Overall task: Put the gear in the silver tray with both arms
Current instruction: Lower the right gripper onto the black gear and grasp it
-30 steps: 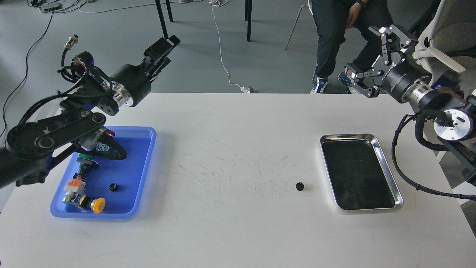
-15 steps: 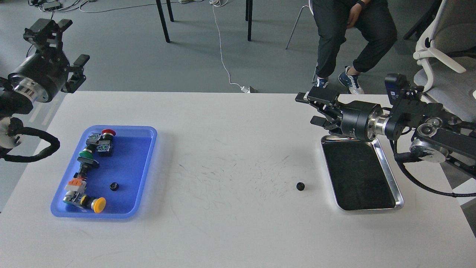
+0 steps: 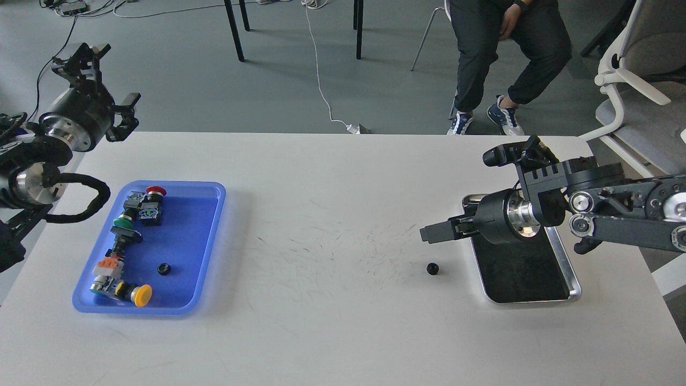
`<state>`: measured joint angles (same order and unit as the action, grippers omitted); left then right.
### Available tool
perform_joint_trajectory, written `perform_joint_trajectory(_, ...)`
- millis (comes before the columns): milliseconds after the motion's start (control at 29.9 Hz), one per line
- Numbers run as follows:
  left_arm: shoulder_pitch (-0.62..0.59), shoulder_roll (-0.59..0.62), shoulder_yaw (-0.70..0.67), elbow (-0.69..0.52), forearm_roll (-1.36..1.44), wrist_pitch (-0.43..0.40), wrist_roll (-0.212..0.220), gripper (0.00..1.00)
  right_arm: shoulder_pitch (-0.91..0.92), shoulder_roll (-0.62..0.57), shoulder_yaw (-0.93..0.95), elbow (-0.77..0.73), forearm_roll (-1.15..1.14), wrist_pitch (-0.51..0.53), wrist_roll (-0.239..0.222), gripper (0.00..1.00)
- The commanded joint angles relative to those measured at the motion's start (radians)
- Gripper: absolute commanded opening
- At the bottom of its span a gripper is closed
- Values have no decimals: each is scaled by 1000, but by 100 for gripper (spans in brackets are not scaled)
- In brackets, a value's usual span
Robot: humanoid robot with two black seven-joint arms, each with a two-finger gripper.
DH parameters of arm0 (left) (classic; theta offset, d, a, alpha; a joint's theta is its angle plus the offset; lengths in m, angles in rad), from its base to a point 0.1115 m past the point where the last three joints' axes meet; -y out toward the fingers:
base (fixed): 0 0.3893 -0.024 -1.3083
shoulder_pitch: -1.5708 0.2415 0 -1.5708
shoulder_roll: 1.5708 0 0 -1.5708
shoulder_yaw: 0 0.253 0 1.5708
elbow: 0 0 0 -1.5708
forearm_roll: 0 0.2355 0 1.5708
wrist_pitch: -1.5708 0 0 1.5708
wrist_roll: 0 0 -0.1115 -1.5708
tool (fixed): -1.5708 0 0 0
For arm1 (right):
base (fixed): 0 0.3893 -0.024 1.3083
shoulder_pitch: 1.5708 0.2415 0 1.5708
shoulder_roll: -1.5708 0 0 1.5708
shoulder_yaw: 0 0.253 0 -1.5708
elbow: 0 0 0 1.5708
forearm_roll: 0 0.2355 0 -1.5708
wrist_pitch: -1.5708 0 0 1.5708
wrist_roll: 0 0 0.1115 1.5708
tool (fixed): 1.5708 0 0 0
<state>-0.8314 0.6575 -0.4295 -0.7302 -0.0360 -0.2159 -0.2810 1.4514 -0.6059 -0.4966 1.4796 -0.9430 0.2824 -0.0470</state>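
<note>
A small black gear [image 3: 432, 268] lies on the white table, just left of the silver tray [image 3: 569, 266]. The tray's dark bottom holds nothing that I can see. My right gripper [image 3: 430, 234] points left, low over the table at the tray's left edge, a little above and behind the gear. Its fingers overlap in this view, so I cannot tell how they stand. My left gripper [image 3: 114, 75] is open and empty, raised beyond the table's far left corner. A second black gear [image 3: 163, 269] lies in the blue tray [image 3: 211, 230].
The blue tray at the left also holds several push-button switches: red [image 3: 155, 191], green [image 3: 122, 221] and yellow [image 3: 141, 295]. A seated person [image 3: 504, 48] and a white chair [image 3: 638, 80] are beyond the far right of the table.
My right arm has swung down and toward me over the silver tray, and its gripper now points left near the gear. My left gripper has shifted well to the left. The gear has not moved.
</note>
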Motion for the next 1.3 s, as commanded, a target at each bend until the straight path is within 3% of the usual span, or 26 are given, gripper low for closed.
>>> perform_joint_trajectory(0, 0, -22, 3, 51, 1, -19, -4, 98, 1, 49, -40, -24, 0, 6, -4, 99)
perform_joint_trajectory(769, 0, -16, 9, 58, 7, -19, -53, 98, -16, 232, -117, -185, 6, 52, -4, 90)
perform_joint_trajectory(1270, 0, -18, 5, 58, 7, -17, -60, 98, -13, 275, -160, -214, 6, 116, -1, 62)
